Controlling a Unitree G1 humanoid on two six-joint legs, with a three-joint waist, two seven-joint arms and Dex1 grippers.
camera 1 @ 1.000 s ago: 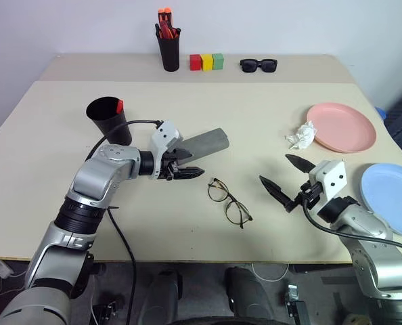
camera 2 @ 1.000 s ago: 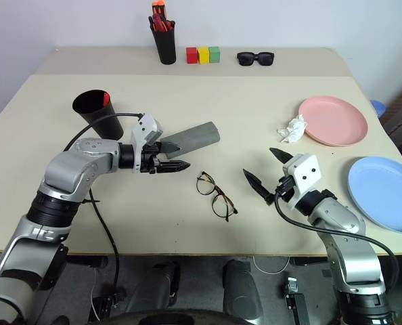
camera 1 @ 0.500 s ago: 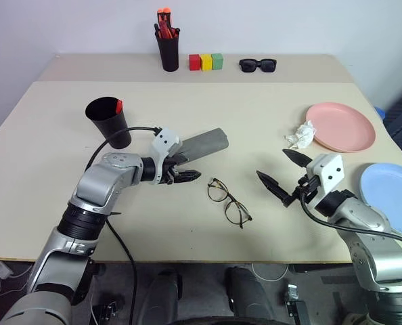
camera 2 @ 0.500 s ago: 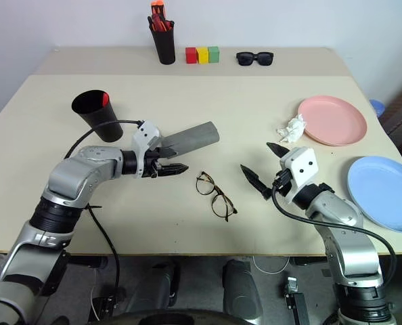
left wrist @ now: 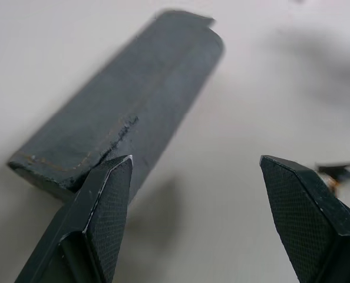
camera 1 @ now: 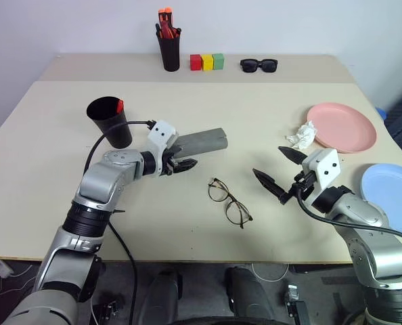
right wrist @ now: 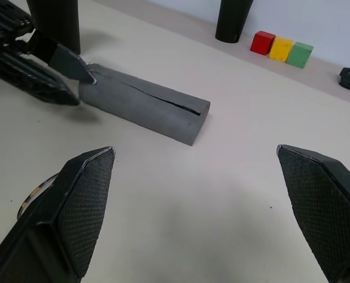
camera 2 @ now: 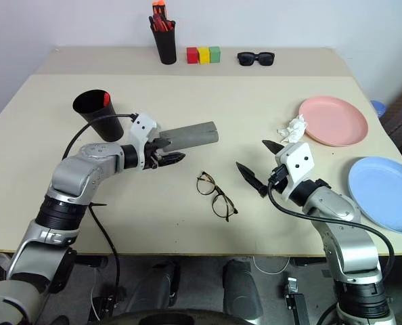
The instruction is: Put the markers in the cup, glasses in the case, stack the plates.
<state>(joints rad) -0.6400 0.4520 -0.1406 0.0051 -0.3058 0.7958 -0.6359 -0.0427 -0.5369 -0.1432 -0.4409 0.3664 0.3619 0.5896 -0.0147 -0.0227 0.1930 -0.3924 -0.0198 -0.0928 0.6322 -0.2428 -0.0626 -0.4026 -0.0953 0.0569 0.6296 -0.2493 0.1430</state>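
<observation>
The long grey case [camera 1: 199, 141], slit along its top, lies flat at the left gripper's [camera 1: 185, 164] spread fingertips, while the right gripper [camera 1: 279, 175] gapes wide, empty.

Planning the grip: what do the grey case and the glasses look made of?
The case looks like imitation leather: smooth grey surface, stitched seam, raw-cut slit. The glasses look like mottled brown tortoiseshell, probably plastic, with clear lenses; glass or plastic, I cannot tell.

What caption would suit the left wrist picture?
Left gripper, fingers apart, at the near end of the grey glasses case lying on the beige table.
</observation>
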